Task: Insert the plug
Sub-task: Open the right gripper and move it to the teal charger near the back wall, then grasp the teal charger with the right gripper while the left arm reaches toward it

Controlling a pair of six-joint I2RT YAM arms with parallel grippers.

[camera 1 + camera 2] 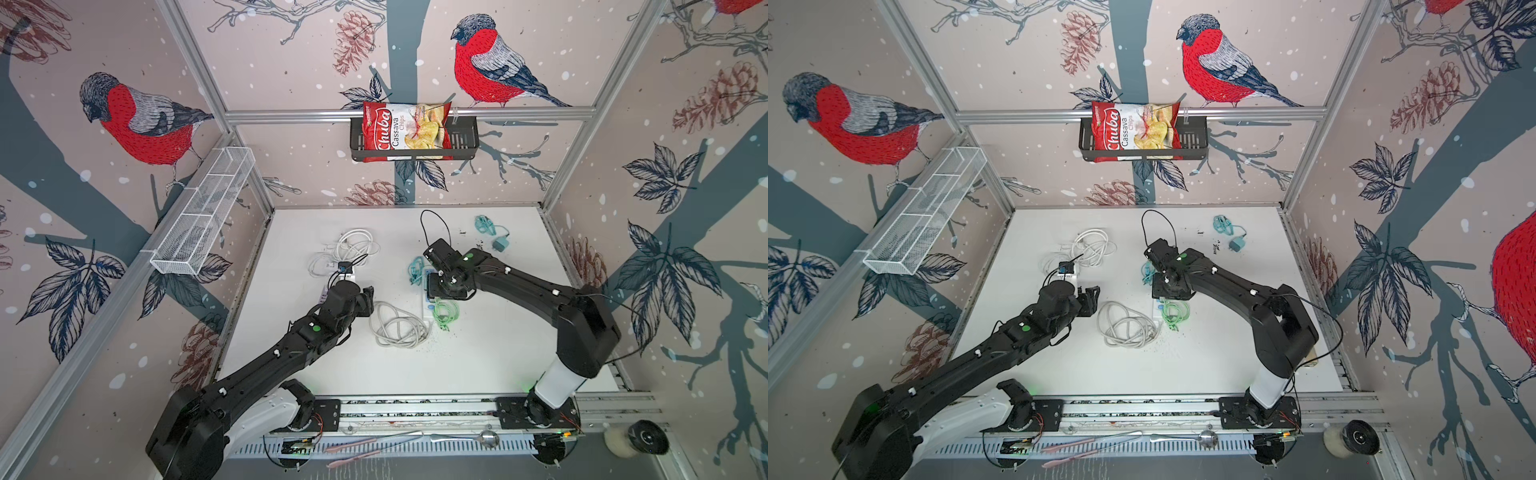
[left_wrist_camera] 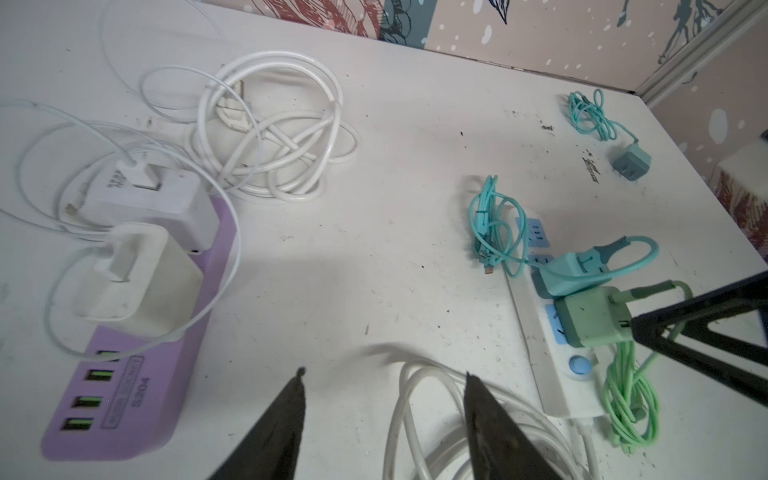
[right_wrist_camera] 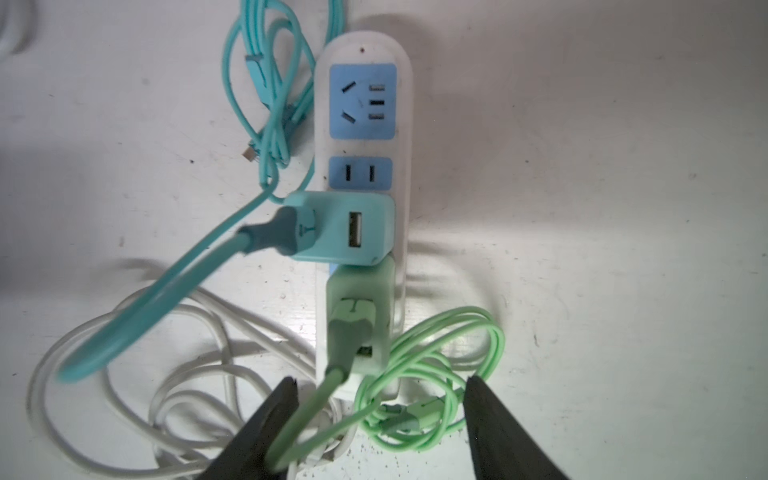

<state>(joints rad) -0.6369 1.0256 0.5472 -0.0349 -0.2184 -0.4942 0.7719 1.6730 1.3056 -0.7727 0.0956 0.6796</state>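
Note:
A white power strip (image 3: 322, 124) with blue sockets lies mid-table, also visible in a top view (image 1: 426, 309). A green plug (image 3: 359, 316) and a teal plug (image 3: 345, 228) sit side by side in its sockets; both show in the left wrist view, green plug (image 2: 590, 316), teal plug (image 2: 569, 274). My right gripper (image 3: 381, 380) hovers open over the green plug's end, its fingers apart on either side of the green cable (image 3: 436, 374) and gripping nothing. My left gripper (image 2: 385, 372) is open and empty above bare table and a white cable loop, between the two strips (image 1: 368, 301).
A purple power strip (image 2: 124, 395) with two white chargers (image 2: 137, 278) lies at the left, with coiled white cables (image 2: 270, 124) behind it. A loose grey-teal plug (image 1: 498, 245) with its cable lies back right. A white cable coil (image 1: 397, 326) lies in front of the white strip.

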